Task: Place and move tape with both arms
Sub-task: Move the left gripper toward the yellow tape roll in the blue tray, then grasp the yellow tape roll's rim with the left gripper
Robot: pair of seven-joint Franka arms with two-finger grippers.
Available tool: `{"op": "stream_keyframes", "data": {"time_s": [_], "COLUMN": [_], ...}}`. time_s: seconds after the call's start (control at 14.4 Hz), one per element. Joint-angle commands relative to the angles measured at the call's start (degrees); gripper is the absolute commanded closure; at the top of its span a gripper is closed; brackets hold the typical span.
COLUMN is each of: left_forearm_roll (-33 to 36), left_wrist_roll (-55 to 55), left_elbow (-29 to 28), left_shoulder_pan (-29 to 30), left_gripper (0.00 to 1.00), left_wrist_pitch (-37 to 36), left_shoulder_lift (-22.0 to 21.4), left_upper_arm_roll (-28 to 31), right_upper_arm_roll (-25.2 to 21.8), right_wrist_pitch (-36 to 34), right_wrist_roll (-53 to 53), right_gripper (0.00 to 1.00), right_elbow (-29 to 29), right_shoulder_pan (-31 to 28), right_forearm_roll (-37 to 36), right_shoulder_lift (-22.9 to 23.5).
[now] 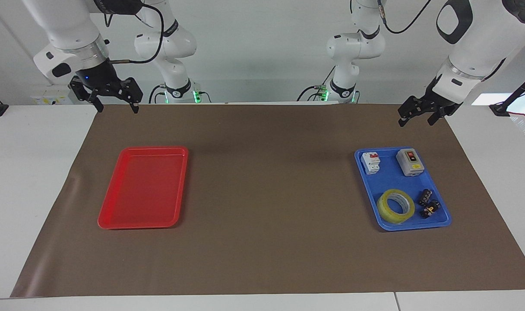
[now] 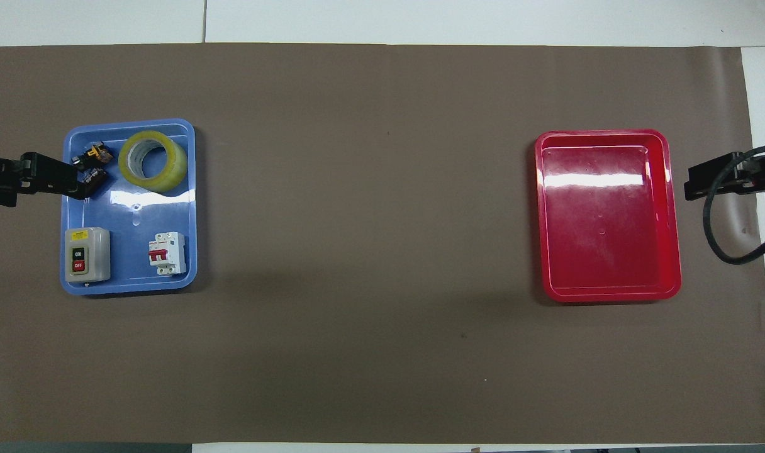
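The yellow tape roll lies flat in the blue tray, beside the small black connector pieces. It also shows in the overhead view. My left gripper hangs open and empty in the air over the mat at the left arm's end, well above the tray and apart from the tape. In the overhead view the left gripper covers the tray's rim by the connectors. My right gripper hangs open and empty over the mat's edge at the right arm's end, and it also shows in the overhead view.
The blue tray also holds a grey ON/OFF switch box and a white circuit breaker. A bare red tray lies on the brown mat toward the right arm's end. Two smaller white arms stand at the table's robot end.
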Motion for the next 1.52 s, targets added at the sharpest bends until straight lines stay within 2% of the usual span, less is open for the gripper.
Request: {"op": "stream_keyframes", "data": {"time_s": [0.0, 0.62, 0.97, 1.25, 1.45], "left_forearm_roll": [0.51, 0.51, 0.51, 0.60, 0.86], "left_wrist_roll": [0.18, 1.40, 1.75, 5.70, 8.42], "left_elbow": [-0.86, -1.30, -4.81, -5.77, -11.12], "left_shoulder_pan": [-0.14, 0.30, 0.91, 1.79, 3.29], "left_gripper": [0.00, 0.00, 0.00, 0.00, 0.00], "left_wrist_pitch": [-0.32, 4.59, 17.31, 26.98, 36.91], "left_shoulder_lift": [-1.34, -0.38, 4.97, 12.96, 15.08], "left_upper_arm_roll": [0.44, 0.44, 0.62, 0.62, 0.62], "right_upper_arm_roll": [0.19, 0.19, 0.19, 0.19, 0.19], "right_wrist_pitch": [-0.68, -0.60, -0.60, -0.60, -0.60], "right_wrist_roll": [-1.17, -1.17, -1.17, -1.17, -1.17], "right_gripper": [0.00, 0.00, 0.00, 0.00, 0.00], "right_elbow": [0.97, 0.97, 0.97, 0.97, 0.97], "right_shoulder_pan": [-0.39, -0.48, -0.39, -0.39, -0.39], "right_forearm_roll": [0.41, 0.49, 0.49, 0.49, 0.49], "right_shoulder_lift": [0.49, 0.49, 0.49, 0.49, 0.49]}}
